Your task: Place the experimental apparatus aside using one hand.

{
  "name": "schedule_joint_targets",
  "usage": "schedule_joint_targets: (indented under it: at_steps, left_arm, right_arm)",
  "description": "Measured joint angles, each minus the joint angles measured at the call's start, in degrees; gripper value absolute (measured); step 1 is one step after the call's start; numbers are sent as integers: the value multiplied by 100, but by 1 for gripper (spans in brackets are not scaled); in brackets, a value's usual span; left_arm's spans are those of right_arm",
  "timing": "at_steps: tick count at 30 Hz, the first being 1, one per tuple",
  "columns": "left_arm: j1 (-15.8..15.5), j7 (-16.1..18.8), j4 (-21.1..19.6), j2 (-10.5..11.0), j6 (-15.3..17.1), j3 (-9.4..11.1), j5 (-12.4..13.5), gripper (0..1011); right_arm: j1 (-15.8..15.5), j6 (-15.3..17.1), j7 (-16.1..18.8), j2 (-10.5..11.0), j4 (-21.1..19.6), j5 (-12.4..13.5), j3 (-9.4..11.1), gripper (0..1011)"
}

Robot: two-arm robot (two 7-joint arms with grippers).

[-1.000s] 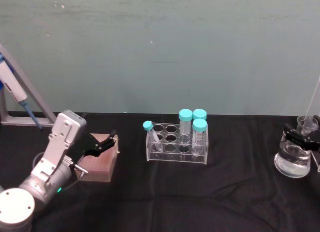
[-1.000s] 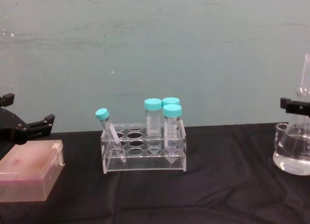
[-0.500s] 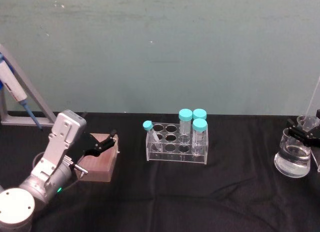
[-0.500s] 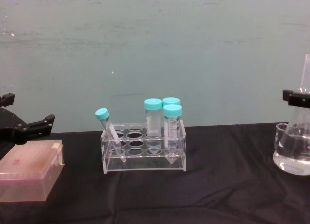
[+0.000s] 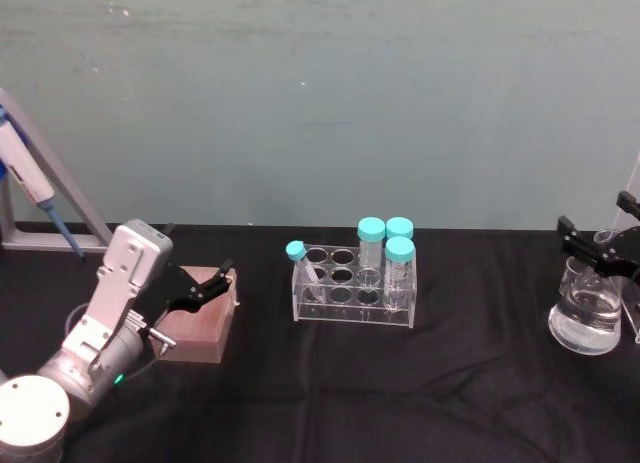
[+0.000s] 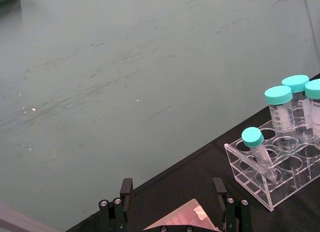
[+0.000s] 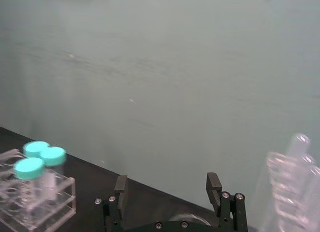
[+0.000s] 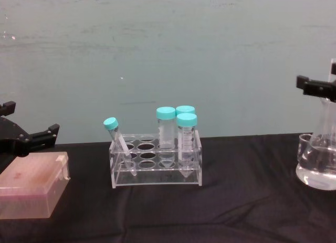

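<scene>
the right gripper [image 5: 600, 245] has lifted since a moment ago: it was down at the neck of the conical flask [image 5: 586, 318] and now hangs just above it, at the far right of the black table [image 5: 400, 403]. its fingers stand apart with nothing between them, which the right wrist view confirms, the two black fingers [image 7: 120, 189] spread over the flask's dark rim. they were already open before the lift, so this is no release; the flask stands out at the right edge and well apart from the middle of the work area. the flask stands upright with clear liquid in its lower part [image 8: 316, 169]. a small glass vessel sits just behind it, too hidden to describe further.

the clear tube rack [image 5: 352, 286] sits in the middle of the table, holding three upright teal-capped tubes at its right end and one tube leaning out at its left end [image 5: 303, 268].

the left gripper [image 5: 205, 285] is idle at the near left, fingers apart, hovering over a pinkish lidded box [image 8: 32, 190] without touching it. a pipette on a grey stand [image 5: 35, 188] leans at the far left.

judging from this, the next move looks to be the right gripper going down to the glassware at the right.
</scene>
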Motion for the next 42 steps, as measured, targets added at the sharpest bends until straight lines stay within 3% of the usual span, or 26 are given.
schedule_joint_targets:
  at_steps: [10, 21, 34, 42]
  left_arm:
    - [0, 0, 0, 0, 0, 0, 1, 1000]
    - [0, 0, 0, 0, 0, 0, 0, 1000]
    - [0, 0, 0, 0, 0, 0, 1, 1000]
    - [0, 0, 0, 0, 0, 0, 0, 1000]
  right_arm:
    - [-170, -96, 642, 184, -465, 361, -191, 1000]
    - [-578, 195, 1116, 605, -906, 827, -343, 1000]
    - [-1155, 707, 1149, 1182, -1232, 1081, -450, 1000]
    - [-1318, 762, 948, 1269, -1319, 1145, -492, 1000]
